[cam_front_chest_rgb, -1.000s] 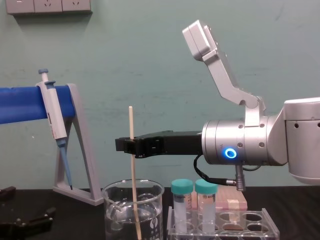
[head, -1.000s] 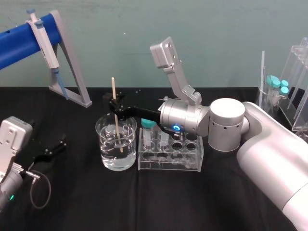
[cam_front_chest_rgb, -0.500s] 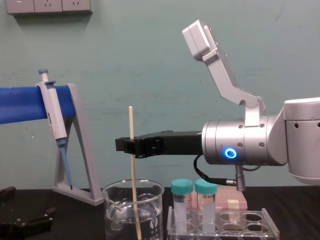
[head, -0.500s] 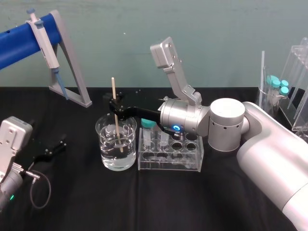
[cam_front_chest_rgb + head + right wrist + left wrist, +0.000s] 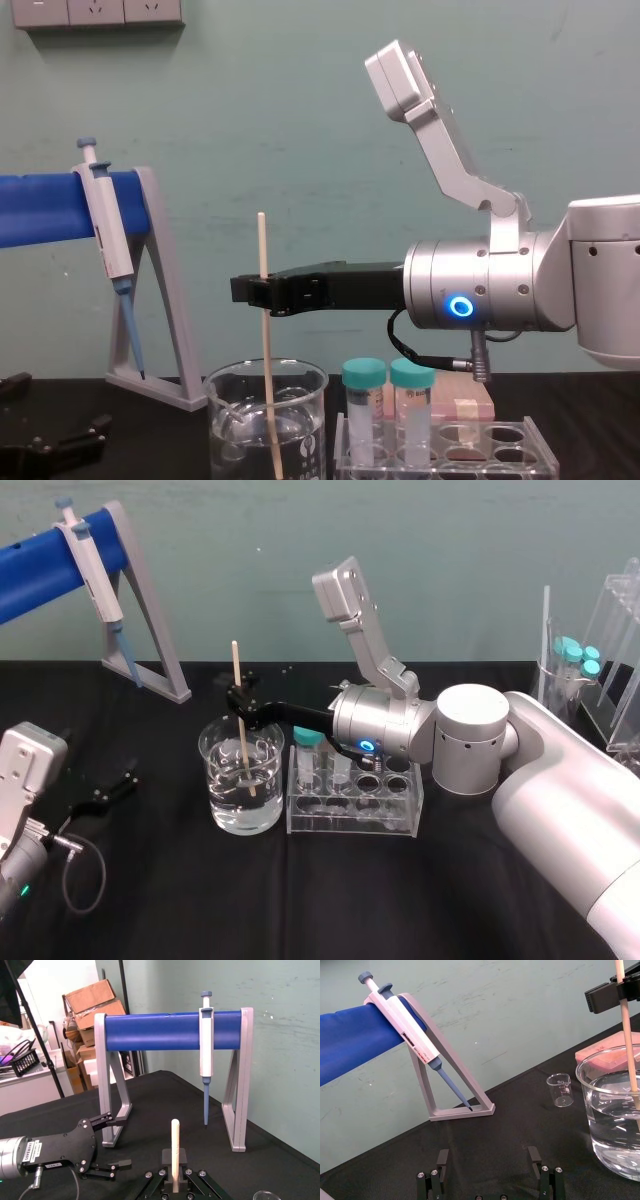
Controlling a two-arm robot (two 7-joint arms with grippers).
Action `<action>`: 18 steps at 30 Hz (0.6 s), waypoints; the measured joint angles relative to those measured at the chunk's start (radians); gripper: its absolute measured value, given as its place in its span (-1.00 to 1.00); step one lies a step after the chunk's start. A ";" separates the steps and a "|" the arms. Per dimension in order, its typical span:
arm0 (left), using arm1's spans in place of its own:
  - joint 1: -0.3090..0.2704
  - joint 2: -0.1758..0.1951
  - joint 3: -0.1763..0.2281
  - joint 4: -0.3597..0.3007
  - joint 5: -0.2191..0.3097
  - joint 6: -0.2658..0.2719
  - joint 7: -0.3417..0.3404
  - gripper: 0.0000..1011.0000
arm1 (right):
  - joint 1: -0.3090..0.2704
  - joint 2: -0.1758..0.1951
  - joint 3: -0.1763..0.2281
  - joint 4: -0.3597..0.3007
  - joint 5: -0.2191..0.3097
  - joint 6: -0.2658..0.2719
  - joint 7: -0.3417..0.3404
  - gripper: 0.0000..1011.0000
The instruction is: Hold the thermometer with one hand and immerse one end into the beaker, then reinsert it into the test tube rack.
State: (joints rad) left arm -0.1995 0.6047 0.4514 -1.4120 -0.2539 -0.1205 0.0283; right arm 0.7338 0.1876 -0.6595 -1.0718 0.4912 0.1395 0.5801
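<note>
Thermometer (image 5: 268, 345) handling. Idling at near left on the black table (image 5: 150, 900): left gripper (image 5: 490, 1180), lying low with fingers spread wide, grasping nothing.

Standing side by side at mid-table: beaker (image 5: 215, 780) on the left, rack (image 5: 350, 822) just beside it on the right, carrying two teal-capped tubes (image 5: 363, 385) at its left end.

Dipping into the water inside the beaker, with the lower end submerged and near the bottom; whether touching the glass, cannot tell. Leaning slightly off vertical, with the top end rising well above the rim.

Clamping the rod above the rim, in the upper third of its length: right gripper (image 5: 262, 292), reaching in level from the right, over the rack, jaws pinched on the thermometer.

Judging the rod as light, stiff, thin and probably brittle. Treating it as fragile and, where wet, slippery. Favouring a hold on the dry upper part, as gripped now, well clear of the wet end. Avoiding side load against the beaker lip. Lifting straight up until clear of the rim before moving right. Aiming for an empty rack hole away from the capped tubes, and aligning closely, the holes looking narrow.

Standing farthest back at left: pipette stand (image 5: 245, 1085) with pipette (image 5: 206, 1055), well apart from the work.
</note>
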 joint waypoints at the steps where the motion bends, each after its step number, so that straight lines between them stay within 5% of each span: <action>1: 0.000 0.000 0.000 0.000 0.000 0.000 0.000 0.99 | 0.000 0.000 0.000 0.000 0.000 0.000 0.000 -0.90; 18: 0.000 0.000 0.000 0.000 0.000 0.000 0.000 0.99 | 0.000 0.000 0.000 0.000 0.000 0.000 0.000 -0.90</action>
State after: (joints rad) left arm -0.1995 0.6047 0.4514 -1.4120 -0.2539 -0.1205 0.0283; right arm 0.7337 0.1876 -0.6595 -1.0717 0.4911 0.1395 0.5801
